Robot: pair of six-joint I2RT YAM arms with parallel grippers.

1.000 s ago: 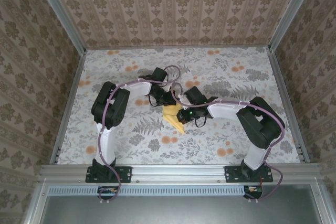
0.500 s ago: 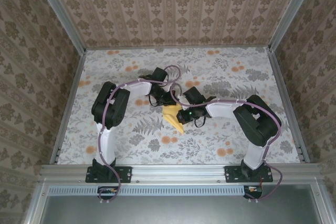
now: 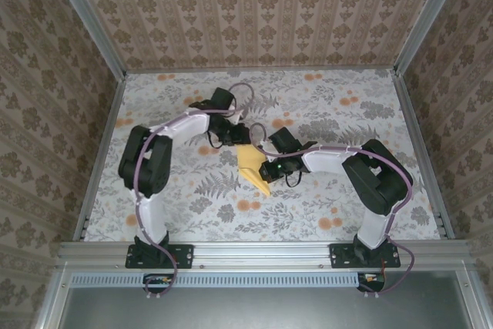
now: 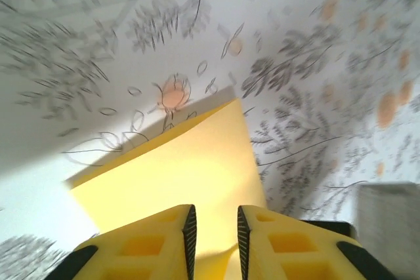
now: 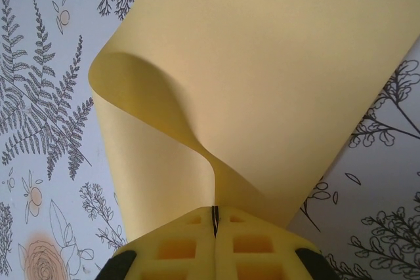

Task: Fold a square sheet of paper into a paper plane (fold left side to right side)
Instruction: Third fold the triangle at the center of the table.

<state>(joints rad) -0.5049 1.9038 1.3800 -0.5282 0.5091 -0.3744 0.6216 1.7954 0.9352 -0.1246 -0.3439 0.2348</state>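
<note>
At table (image 3: 192, 213) ctr, R hand (image 5: 214, 218) clamped on yellow sheet (image 5: 262, 63); L hand (image 4: 215, 221) slightly apart over it.

top view evenly lit on my end, left wrist washed out and blurred, right wrist sharp, soft shadow inside paper (image 5: 275, 63) curl

The square sheet of paper (image 3: 251, 166) sits mid-surface (image 3: 347, 113). The left pincer (image 3: 239, 141) is just beyond its far edge, and the right pincer (image 3: 265, 169) pinches its right side.
</note>
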